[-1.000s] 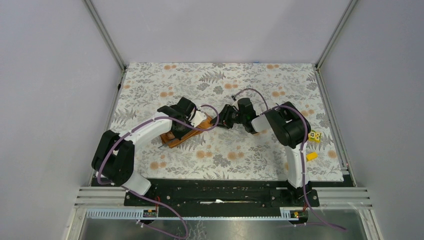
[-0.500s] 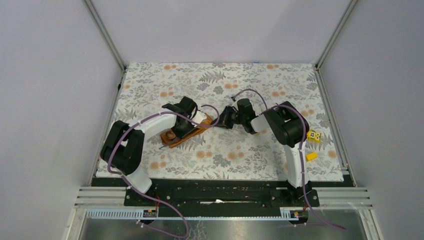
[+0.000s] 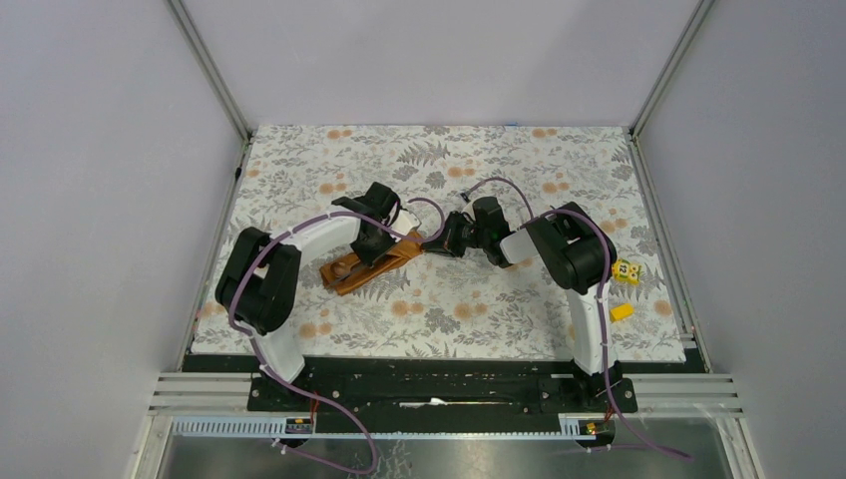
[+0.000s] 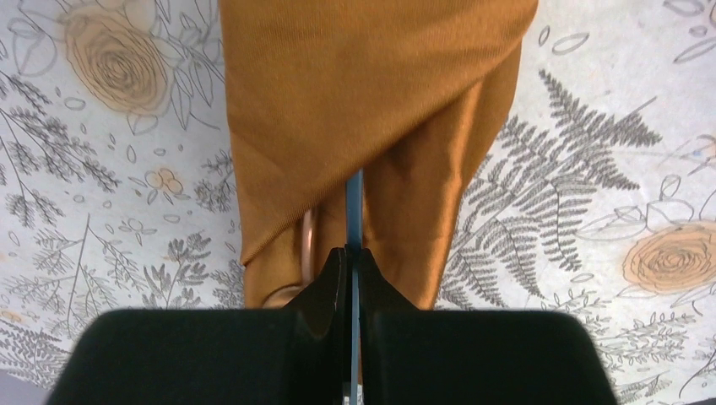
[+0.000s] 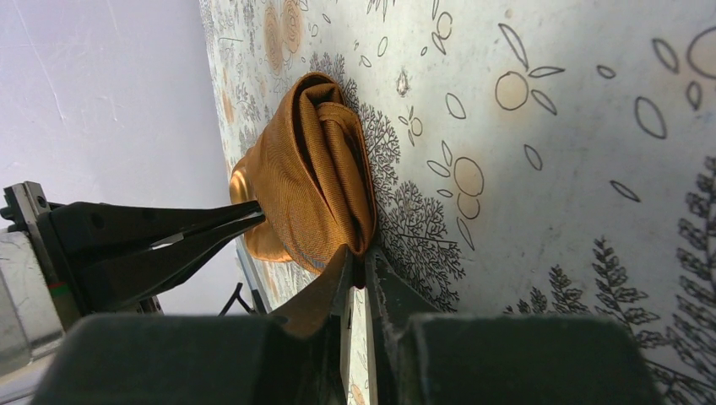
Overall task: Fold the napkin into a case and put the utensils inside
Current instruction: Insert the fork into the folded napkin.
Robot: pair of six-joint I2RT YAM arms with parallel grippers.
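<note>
The napkin is folded into a long narrow orange-brown case (image 3: 367, 263) lying slantwise on the floral mat. In the left wrist view the case (image 4: 371, 110) has an open fold. My left gripper (image 4: 351, 251) is shut on a thin blue-grey utensil handle (image 4: 354, 211) whose far end goes into that fold. A copper-coloured spoon (image 4: 306, 253) lies in the case beside it. My left gripper (image 3: 383, 236) hovers over the case's middle. My right gripper (image 5: 359, 251) is shut on the edge of the case's end (image 5: 319, 169); in the top view my right gripper (image 3: 440, 240) is at the case's right tip.
Two small yellow blocks (image 3: 626, 271) (image 3: 621, 312) lie at the mat's right side near the right arm's base. The left gripper's fingers (image 5: 177, 232) show close to the case in the right wrist view. Metal frame rails border the mat.
My left arm has swung right and farther out, moving its gripper and the held handle along the case toward the right gripper. The right gripper has stayed put on the case's end.
</note>
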